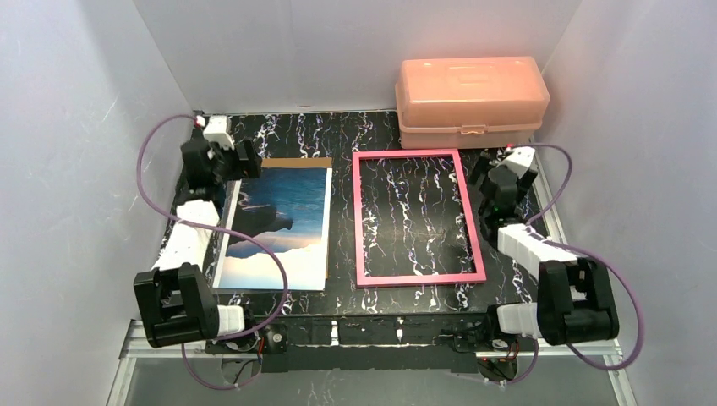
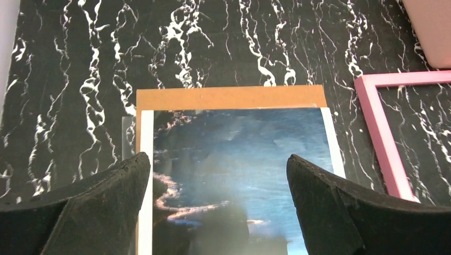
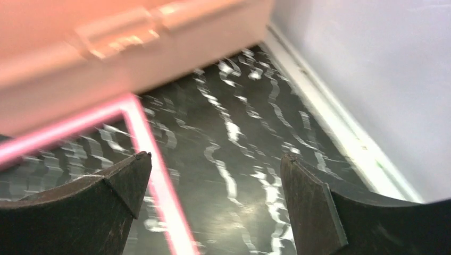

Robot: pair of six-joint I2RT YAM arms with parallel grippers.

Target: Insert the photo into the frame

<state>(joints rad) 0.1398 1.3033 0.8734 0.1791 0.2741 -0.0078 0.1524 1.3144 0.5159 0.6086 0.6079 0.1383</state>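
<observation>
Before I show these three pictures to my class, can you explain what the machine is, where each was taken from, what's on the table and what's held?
Two robot arms, each with a two-finger gripper. The wide picture looks down from above; the other two come from wrist cameras, showing the left gripper and the right gripper. On the marbled table lie the photo on a brown board, the pink frame beside it, and a peach box behind. Both grippers are open, holding nothing.
</observation>
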